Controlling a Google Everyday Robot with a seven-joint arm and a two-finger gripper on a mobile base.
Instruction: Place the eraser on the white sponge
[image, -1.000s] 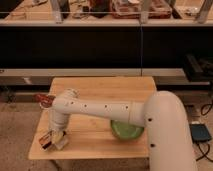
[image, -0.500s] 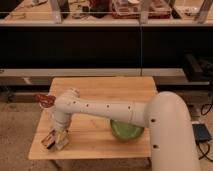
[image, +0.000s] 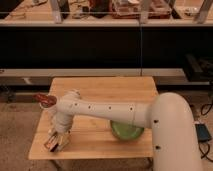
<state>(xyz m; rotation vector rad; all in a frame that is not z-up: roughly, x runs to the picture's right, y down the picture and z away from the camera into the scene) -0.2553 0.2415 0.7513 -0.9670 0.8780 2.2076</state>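
Setting: wooden bench (image: 100, 90) on a speckled floor, dark shelving across the upper frame behind it.
Pincer: the pincer (image: 56, 141) points down at the lower left of the frame, over the bench's near-left corner; how far it is open, I cannot tell.
Eraser: the eraser (image: 50, 145), a small dark bar with a reddish edge, sits right at the pincer tips; whether it is gripped or resting on the bench is unclear.
Arm: the white arm (image: 100, 111) stretches from the lower right across the bench to the pincer.
Bowl: a green bowl (image: 126, 131) lies partly hidden under the arm, right of centre.
Other: a reddish-brown object (image: 45, 100) at the bench's left edge, above the pincer.
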